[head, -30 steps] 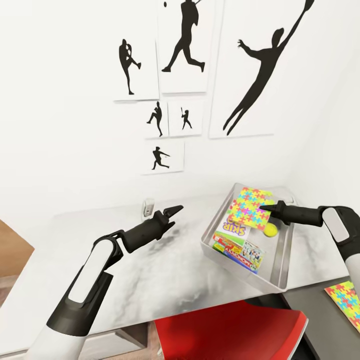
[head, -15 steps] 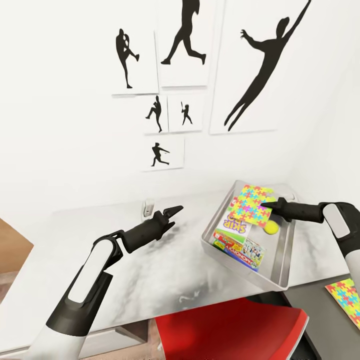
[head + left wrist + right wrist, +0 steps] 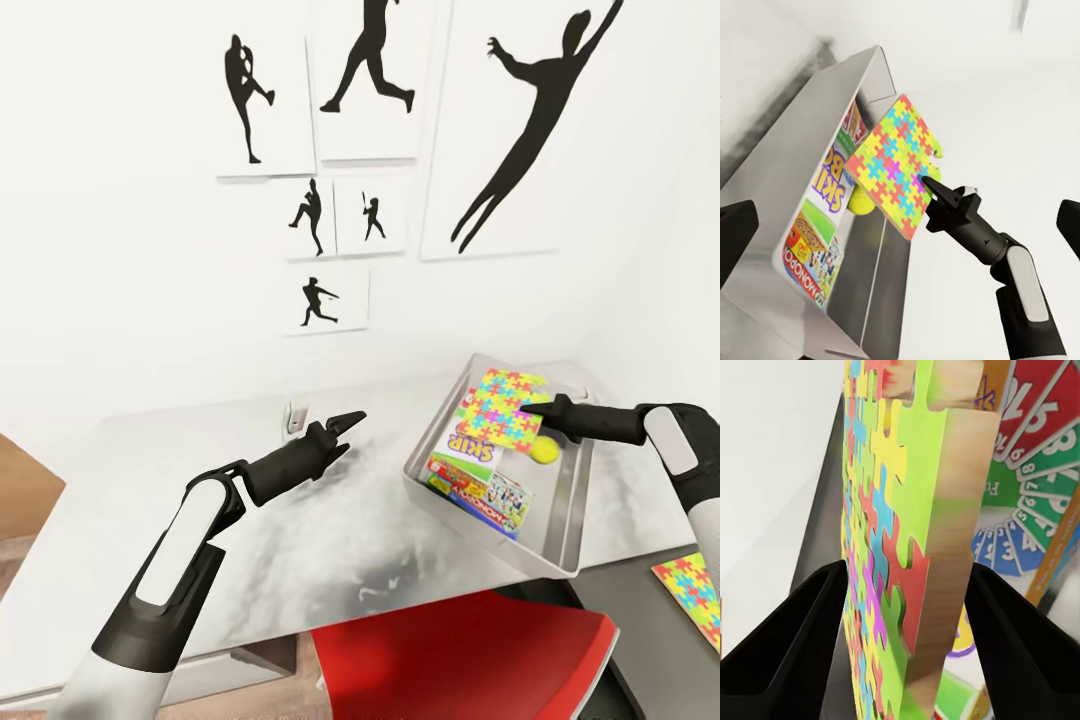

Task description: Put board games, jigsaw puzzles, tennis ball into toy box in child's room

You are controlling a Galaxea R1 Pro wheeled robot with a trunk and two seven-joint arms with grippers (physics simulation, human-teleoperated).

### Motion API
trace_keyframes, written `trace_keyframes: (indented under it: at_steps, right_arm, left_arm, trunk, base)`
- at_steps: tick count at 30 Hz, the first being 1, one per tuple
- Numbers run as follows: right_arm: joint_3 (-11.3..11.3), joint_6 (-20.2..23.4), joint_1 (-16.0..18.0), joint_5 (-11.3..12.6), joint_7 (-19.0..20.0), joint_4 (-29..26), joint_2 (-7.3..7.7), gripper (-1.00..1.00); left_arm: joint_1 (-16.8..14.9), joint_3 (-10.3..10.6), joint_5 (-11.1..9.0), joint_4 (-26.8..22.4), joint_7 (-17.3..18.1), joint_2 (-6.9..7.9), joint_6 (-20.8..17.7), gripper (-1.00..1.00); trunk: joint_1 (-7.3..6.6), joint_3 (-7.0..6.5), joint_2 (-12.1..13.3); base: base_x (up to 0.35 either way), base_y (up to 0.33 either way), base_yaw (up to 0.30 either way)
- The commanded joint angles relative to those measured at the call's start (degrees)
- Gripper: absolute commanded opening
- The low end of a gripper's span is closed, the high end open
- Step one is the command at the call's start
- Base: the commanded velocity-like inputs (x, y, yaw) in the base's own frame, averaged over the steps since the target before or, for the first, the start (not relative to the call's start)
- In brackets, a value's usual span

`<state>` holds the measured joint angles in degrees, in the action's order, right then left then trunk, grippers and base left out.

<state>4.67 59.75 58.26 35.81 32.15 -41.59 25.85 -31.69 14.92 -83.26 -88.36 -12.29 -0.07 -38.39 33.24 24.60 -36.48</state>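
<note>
My right gripper [image 3: 527, 407] grips a jigsaw puzzle [image 3: 503, 409] above the toy box [image 3: 570, 500]. My left gripper [image 3: 352, 417] hovers over the tabletop [image 3: 200, 470]; its jaws are open.

The second jigsaw puzzle [image 3: 692, 592] is cut off by the head view's right edge.

— What is under the near edge, down below?
— A red chair [image 3: 470, 655], its seat tucked partly beneath.
— And at the back, by the wall?
— A small white object [image 3: 296, 413]; too blurred to tell more.
</note>
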Motion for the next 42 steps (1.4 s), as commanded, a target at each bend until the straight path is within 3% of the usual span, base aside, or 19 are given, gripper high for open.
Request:
trace_keyframes:
  at_steps: [1,19,42]
  right_arm:
    - [0.16,0.25,0.08,-0.48,0.55,0.01,-0.05,-1.0]
    - [0.09,0.25,2.75,-0.56,-0.46,1.01,-1.22,-1.0]
    - [0.07,0.25,4.45,-0.59,-1.2,2.08,-1.34,-1.0]
  left_arm:
    - [-0.04,-0.02,-0.61,-0.06,-0.54,-0.01,-0.11,1.0]
    - [-0.04,-0.06,-0.65,-0.1,-0.45,-0.02,-0.11,1.0]
    - [-0.04,-0.03,-0.68,-0.15,-0.45,-0.02,-0.11,1.0]
  trunk:
    - [0.01,0.17,-0.07]
    - [0.01,1.84,-0.07]
    - [0.01,3.98,-0.07]
  base:
    - [0.0,0.0,0.0]
    - [0.0,0.0,0.0]
    - [0.0,0.0,0.0]
